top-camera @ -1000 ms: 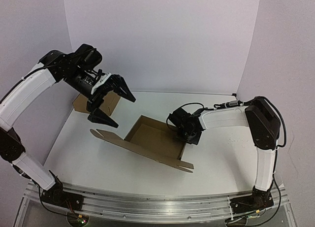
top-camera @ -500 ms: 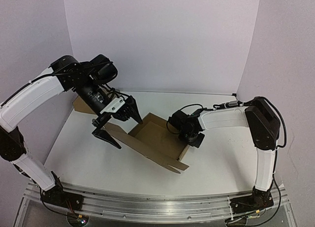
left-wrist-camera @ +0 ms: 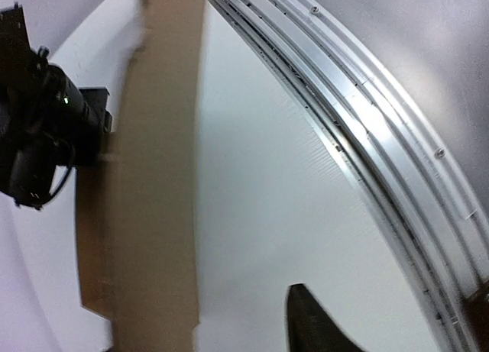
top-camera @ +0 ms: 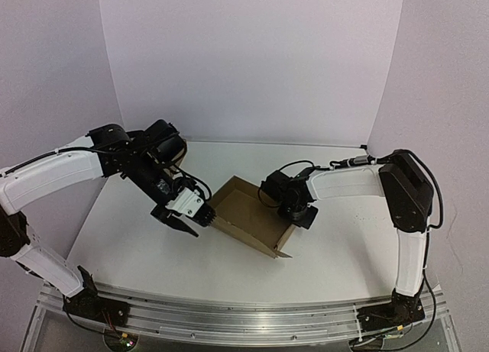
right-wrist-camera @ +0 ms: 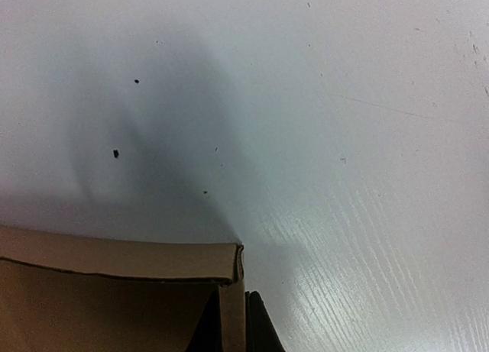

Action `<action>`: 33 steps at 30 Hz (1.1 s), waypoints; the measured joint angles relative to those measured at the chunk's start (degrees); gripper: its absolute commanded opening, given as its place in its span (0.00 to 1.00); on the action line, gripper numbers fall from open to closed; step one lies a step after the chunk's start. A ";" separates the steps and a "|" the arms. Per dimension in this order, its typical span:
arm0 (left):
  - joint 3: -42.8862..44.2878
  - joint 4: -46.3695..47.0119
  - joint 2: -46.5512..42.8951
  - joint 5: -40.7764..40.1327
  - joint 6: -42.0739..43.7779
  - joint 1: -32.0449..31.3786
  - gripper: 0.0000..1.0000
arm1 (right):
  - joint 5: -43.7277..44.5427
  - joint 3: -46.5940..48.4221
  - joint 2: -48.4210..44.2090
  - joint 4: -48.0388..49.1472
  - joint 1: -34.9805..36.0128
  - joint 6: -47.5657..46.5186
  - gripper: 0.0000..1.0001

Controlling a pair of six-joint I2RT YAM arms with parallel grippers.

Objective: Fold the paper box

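The paper box is a brown cardboard tray in the middle of the table, with its long front flap raised. My left gripper sits well above the table at the flap's left end. In the left wrist view the flap runs up the left side. One dark fingertip stands apart from it over bare table, and the other finger is hidden. My right gripper holds the box's right wall. In the right wrist view the gripper is shut with a finger on each side of that wall.
The white table ends at walls on the back and both sides. The metal base rail runs along the near edge, also visible as a curved band in the left wrist view.
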 measured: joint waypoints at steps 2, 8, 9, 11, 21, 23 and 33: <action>0.15 1.64 0.00 -0.85 -0.16 0.07 0.10 | -0.43 0.15 0.00 -0.10 0.00 -1.10 0.11; 0.18 1.81 0.00 -1.20 1.89 0.03 0.00 | -6.55 -0.07 -0.01 -0.18 0.27 -7.95 0.42; 0.22 1.57 0.00 -1.19 2.22 0.03 0.00 | -7.57 -0.56 -0.12 0.04 0.28 -9.25 0.49; 0.30 1.09 0.05 -1.07 2.83 0.03 0.00 | -9.62 -2.58 -0.85 0.53 0.35 -12.04 0.61; 1.80 -2.69 1.73 0.47 5.80 0.40 0.00 | -16.71 -9.05 -12.30 -1.39 0.33 -28.34 0.98; 2.11 -3.07 2.15 1.06 6.44 0.88 0.00 | -17.78 -8.93 -14.05 -1.58 0.33 -31.50 0.98; 2.87 -4.29 2.40 2.53 8.73 2.59 0.00 | -26.40 1.31 -14.72 -3.91 -6.16 -52.24 0.96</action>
